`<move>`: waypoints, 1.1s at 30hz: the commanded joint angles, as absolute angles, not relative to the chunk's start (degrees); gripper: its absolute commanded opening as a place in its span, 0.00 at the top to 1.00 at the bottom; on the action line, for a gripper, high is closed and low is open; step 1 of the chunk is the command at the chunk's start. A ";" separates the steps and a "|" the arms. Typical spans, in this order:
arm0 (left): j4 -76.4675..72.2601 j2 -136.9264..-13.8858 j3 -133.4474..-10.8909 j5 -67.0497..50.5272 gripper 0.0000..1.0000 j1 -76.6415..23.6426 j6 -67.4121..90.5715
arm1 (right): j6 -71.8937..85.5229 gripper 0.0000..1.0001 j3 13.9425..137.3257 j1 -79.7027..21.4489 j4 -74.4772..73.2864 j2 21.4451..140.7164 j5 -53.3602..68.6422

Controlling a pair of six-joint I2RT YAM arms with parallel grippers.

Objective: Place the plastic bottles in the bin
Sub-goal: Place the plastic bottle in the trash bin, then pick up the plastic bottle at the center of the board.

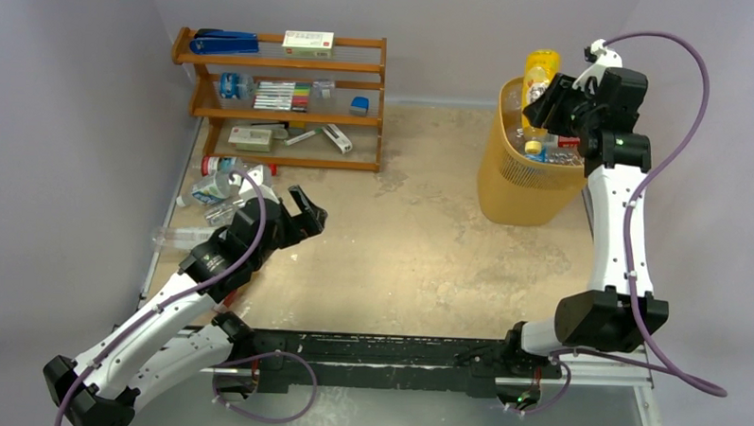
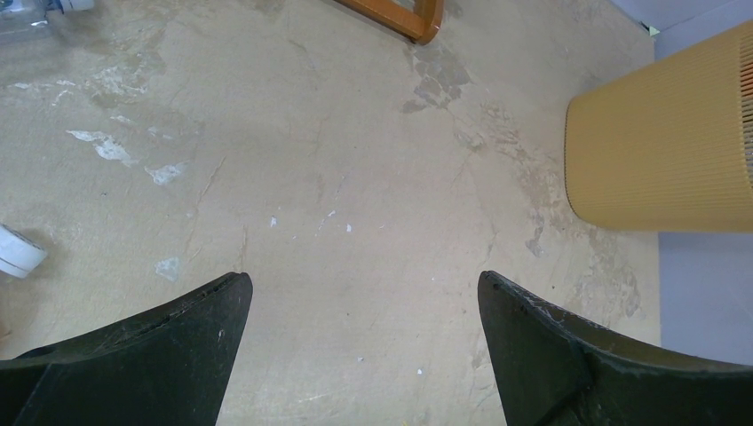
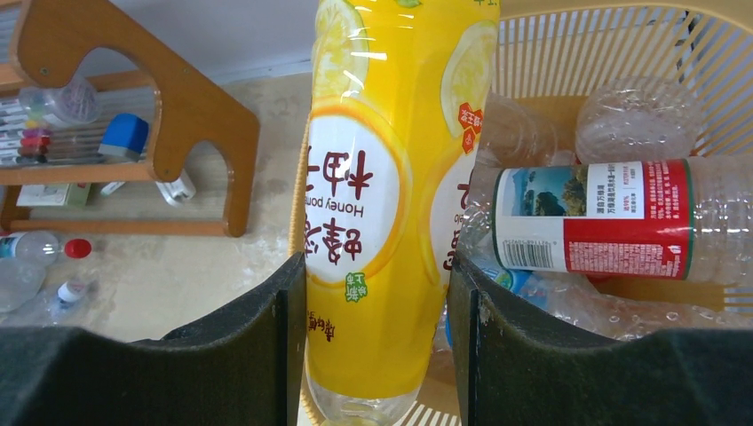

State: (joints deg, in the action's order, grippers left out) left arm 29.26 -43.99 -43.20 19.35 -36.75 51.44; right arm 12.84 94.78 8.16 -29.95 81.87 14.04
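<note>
My right gripper (image 1: 553,104) is shut on a yellow honey-citron bottle (image 1: 538,74) and holds it over the left side of the yellow-orange bin (image 1: 521,185). In the right wrist view the yellow bottle (image 3: 391,177) stands between my fingers (image 3: 275,346), above the bin (image 3: 622,53), which holds several clear bottles, one with a red label (image 3: 613,217). My left gripper (image 1: 307,211) is open and empty over bare table; its view shows the bin's wall (image 2: 661,142) to the right. Several clear bottles (image 1: 218,184) lie left of it, one more (image 1: 185,235) nearer the front.
A brown wooden shelf rack (image 1: 283,96) with pens, a stapler and small boxes stands at the back left; its foot (image 2: 400,16) shows in the left wrist view. Grey walls close the left, back and right sides. A white cap (image 2: 16,250) lies at the left.
</note>
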 commanded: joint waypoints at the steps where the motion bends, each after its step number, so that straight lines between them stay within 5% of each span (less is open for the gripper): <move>1: 26.29 -43.68 -42.83 19.07 0.01 -36.47 50.91 | 12.67 0.54 96.09 8.40 -28.44 80.31 17.04; 4: 25.80 -44.05 -42.39 18.83 0.01 -36.47 51.02 | 12.59 0.34 95.64 8.44 -28.78 79.69 15.91; 8: 25.49 -44.49 -42.23 18.62 0.01 -36.46 51.01 | 12.44 0.23 95.95 8.69 -29.43 79.23 14.46; 20: 25.47 -44.78 -42.19 19.07 0.01 -36.47 50.91 | 12.27 0.21 101.07 9.40 -31.64 76.80 14.59; 27: 25.62 -47.03 -43.41 20.79 0.01 -36.42 50.30 | 13.59 0.15 96.31 9.00 -25.57 71.77 33.08; 33: 24.83 -50.27 -45.08 21.66 0.01 -36.39 50.40 | 15.23 0.07 89.45 2.85 -22.03 68.61 37.38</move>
